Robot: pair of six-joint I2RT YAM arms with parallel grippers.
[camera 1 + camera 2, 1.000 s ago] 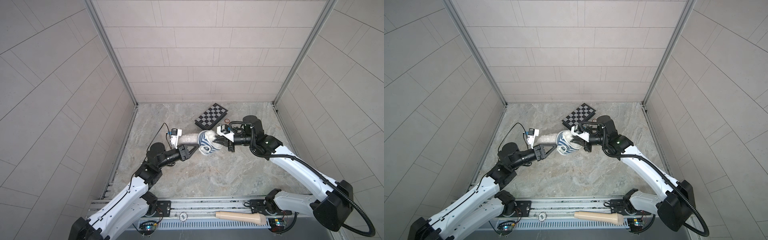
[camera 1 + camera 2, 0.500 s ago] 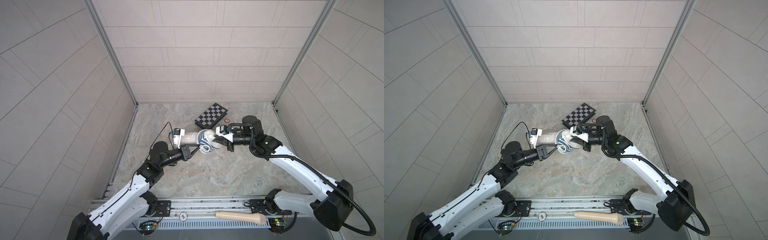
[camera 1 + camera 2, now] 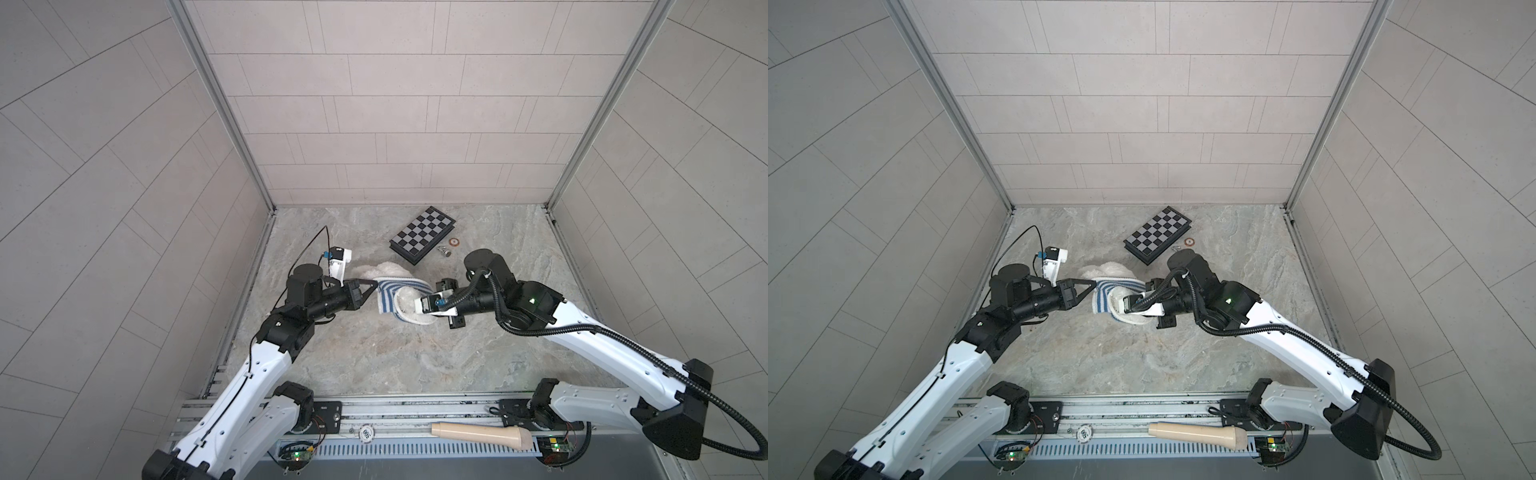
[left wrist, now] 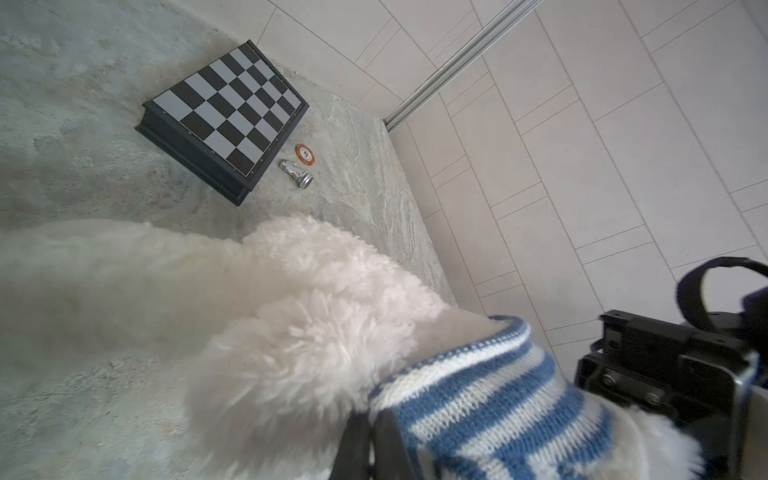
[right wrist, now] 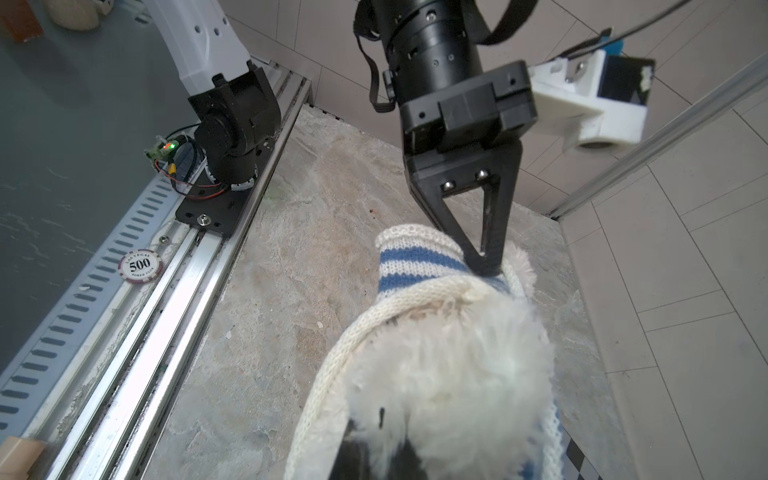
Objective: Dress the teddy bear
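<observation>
left claw (image 3: 375, 284) clamped, gripping striped shirt (image 3: 387, 300)

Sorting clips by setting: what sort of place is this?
Likely a robot lab test cell: a left arm and right arm mounted on a metal rail, plain tiled walls boxing in a stone-look tabletop, and props such as a chessboard and teddy bear.

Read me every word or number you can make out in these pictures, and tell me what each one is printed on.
"LAS VEGAS", "500", "POKER CLUB": on the poker chip lying on the front rail.
"5": on the orange chip beside the chessboard; anything else on it is too small to read.
No writing shows on the striped shirt or the teddy bear.
</observation>
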